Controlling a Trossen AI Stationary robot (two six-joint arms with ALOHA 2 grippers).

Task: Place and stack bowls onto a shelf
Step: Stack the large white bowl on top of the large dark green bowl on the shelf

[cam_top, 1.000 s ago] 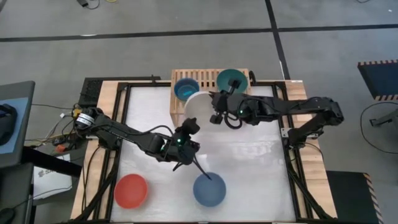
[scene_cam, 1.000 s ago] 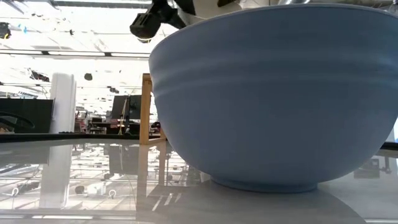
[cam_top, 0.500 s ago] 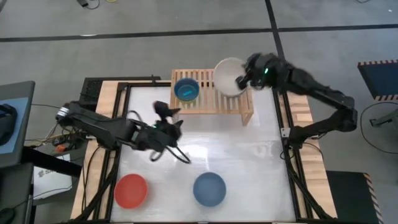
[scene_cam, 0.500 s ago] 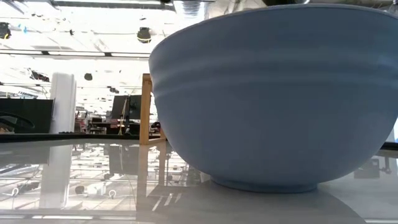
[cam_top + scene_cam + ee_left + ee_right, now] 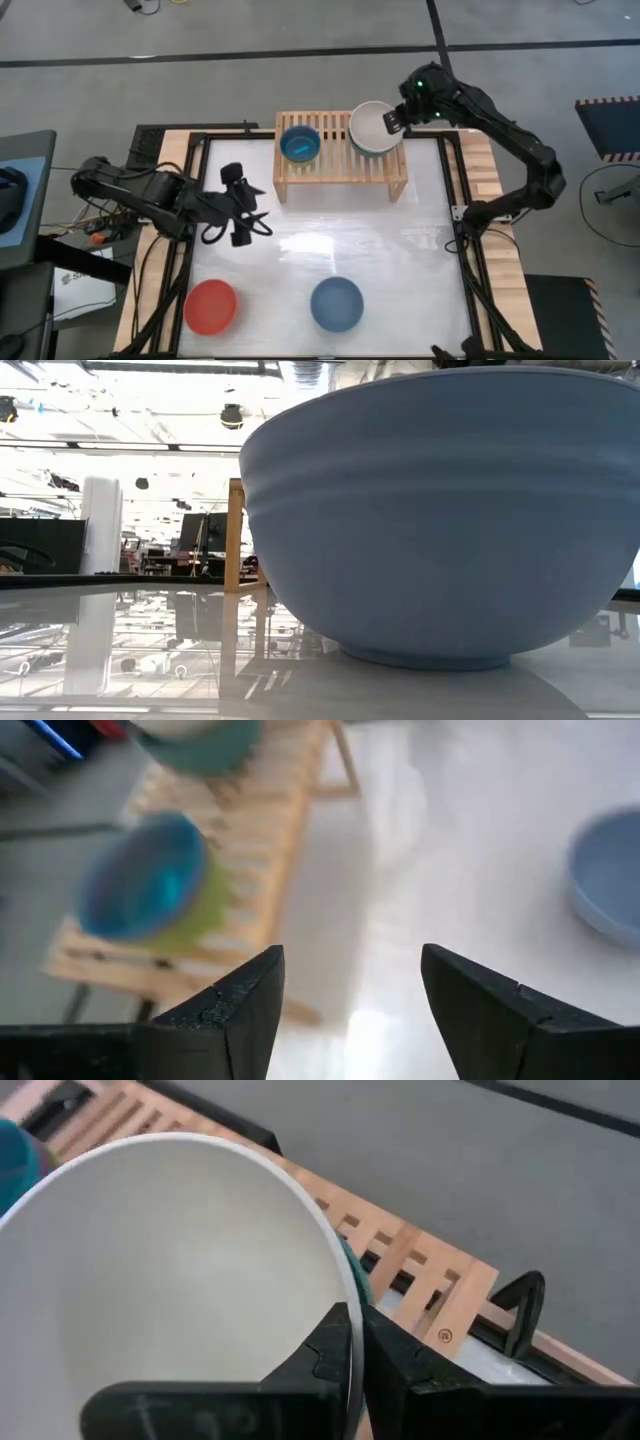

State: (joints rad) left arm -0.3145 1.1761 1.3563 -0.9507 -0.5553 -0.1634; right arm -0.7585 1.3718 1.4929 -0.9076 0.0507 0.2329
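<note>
A pale wooden shelf [image 5: 340,160] stands at the table's far edge. On its left end a cyan bowl [image 5: 299,143] sits inside a lime green one [image 5: 205,895]. At the right end my right gripper [image 5: 392,121] is shut on the white bowl [image 5: 370,124], which lies in or just over the dark teal bowl [image 5: 378,152]. My left gripper [image 5: 252,208] hovers open over the table's left middle, touching nothing. The slate blue bowl [image 5: 336,303] and the red bowl [image 5: 210,305] stand on their bases near the near edge. My right gripper pinches the white bowl's rim [image 5: 335,1295] on its right side, one finger inside the bowl and one outside. The fingers come from above and from the right. The bowl sits upright over the dark teal bowl [image 5: 352,1275]; whether it rests in it I cannot tell.
In the low view the slate blue bowl [image 5: 440,510] fills most of the picture, with a shelf leg [image 5: 235,535] behind it. The shelf's middle slats [image 5: 335,150] are bare, and there is open table between the shelf and the two near bowls.
My right gripper has carried the white bowl from the air over the shelf's front edge down and toward the far right, then over the dark teal bowl on the shelf's right end. My left gripper has drawn back from the white bowl toward the table's left edge.
</note>
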